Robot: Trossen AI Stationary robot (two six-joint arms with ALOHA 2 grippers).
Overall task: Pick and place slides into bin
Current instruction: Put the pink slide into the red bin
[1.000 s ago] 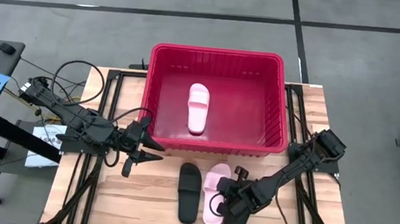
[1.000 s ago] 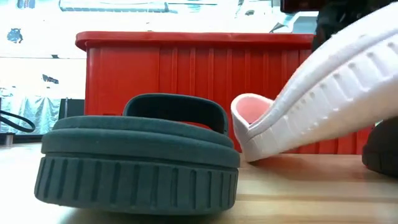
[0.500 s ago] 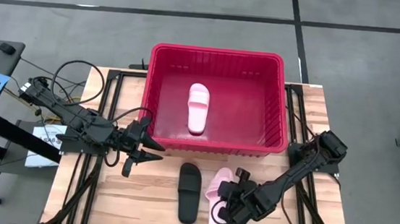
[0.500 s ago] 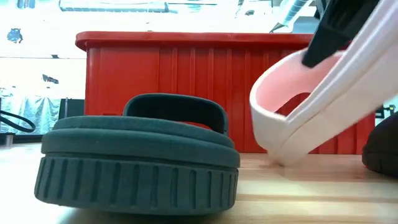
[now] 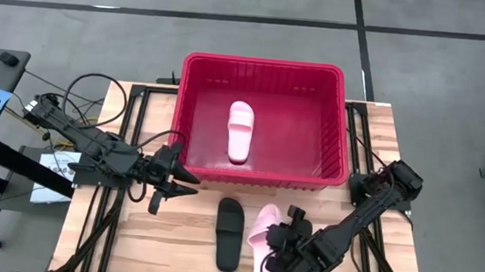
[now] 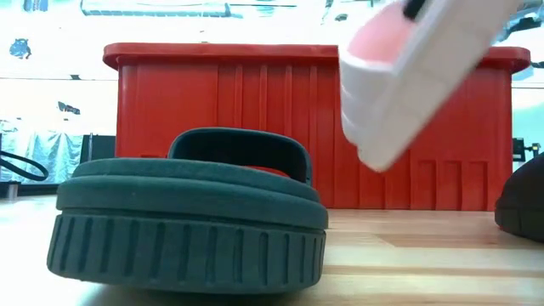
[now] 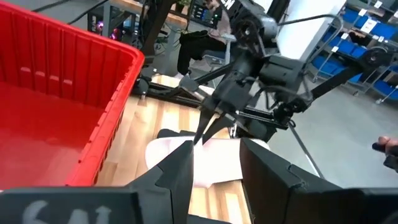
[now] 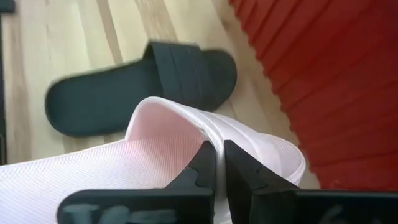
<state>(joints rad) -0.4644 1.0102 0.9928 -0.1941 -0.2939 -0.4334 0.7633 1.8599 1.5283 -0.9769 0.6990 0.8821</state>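
My right tool grips one pink slide off the desk; two black slides beside it, one pink in the bin. Left tool is spread, empty.

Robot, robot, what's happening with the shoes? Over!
Right gripper shut on pale pink slide sandal, lifted off table. Left gripper open, waiting beside red slotted plastic bin. Black slide sandals on table. Path clear.

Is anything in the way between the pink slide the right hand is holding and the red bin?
Only the bin's near wall. The right hand, shut on the pink slide's strap, has it off the table, but it must clear the rim. The black slides lie beside it, off that path.
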